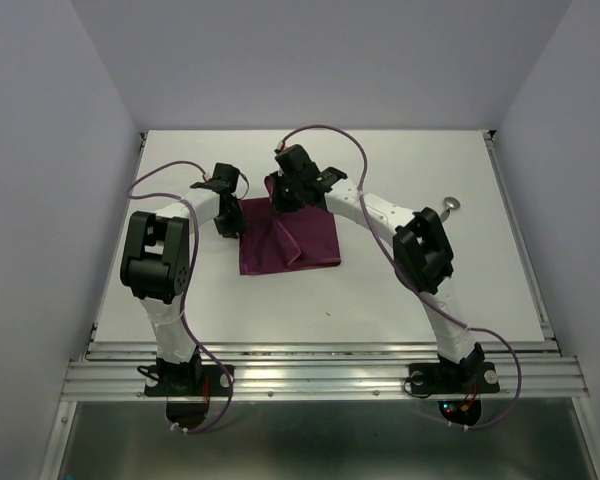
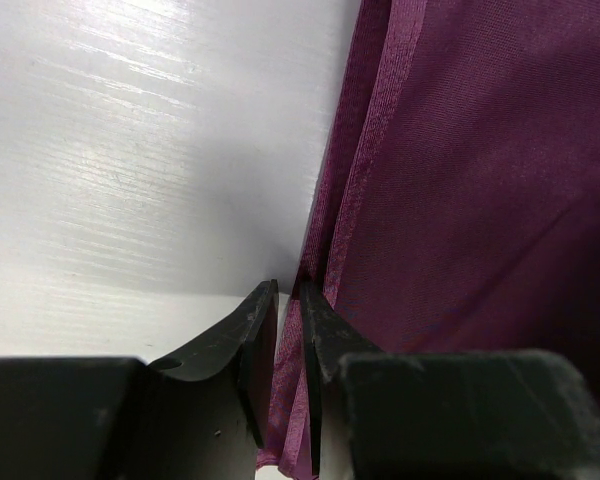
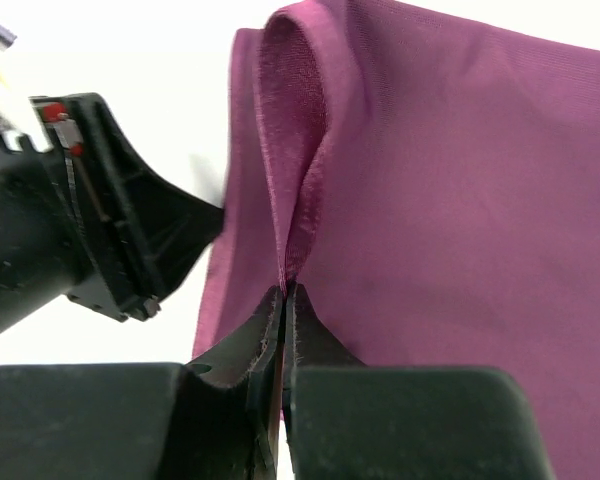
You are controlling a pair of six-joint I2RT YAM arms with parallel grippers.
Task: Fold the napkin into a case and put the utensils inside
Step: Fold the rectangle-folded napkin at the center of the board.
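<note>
Your napkin lies flat around mid-tabletop, a bit left of centre. It's roughly square from the top view, with a crease running from the far edge toward the near edge. The far edge is lifted off the surface, and the rest lies on the tabletop.

Your right gripper is at the napkin's far edge. In its wrist view the jaws are fully closed on a pinched ridge of cloth, and that ridge rises from the fingertips into a rounded loop.

Your left gripper is at the napkin's left edge, toward the far-left corner. In its wrist view the jaws stand narrow with the doubled hem of the cloth running between them, but it's not yet clamped on that edge. Bare tabletop is to the left of the fingers, cloth to the right.

The two grippers sit near each other. The left one's black body shows just beside the ridge in the right wrist view.

The spoon sits toward the right edge in the far half, well apart from the napkin, with neither gripper touching it. It's too small to tell more than its bowl.
</note>
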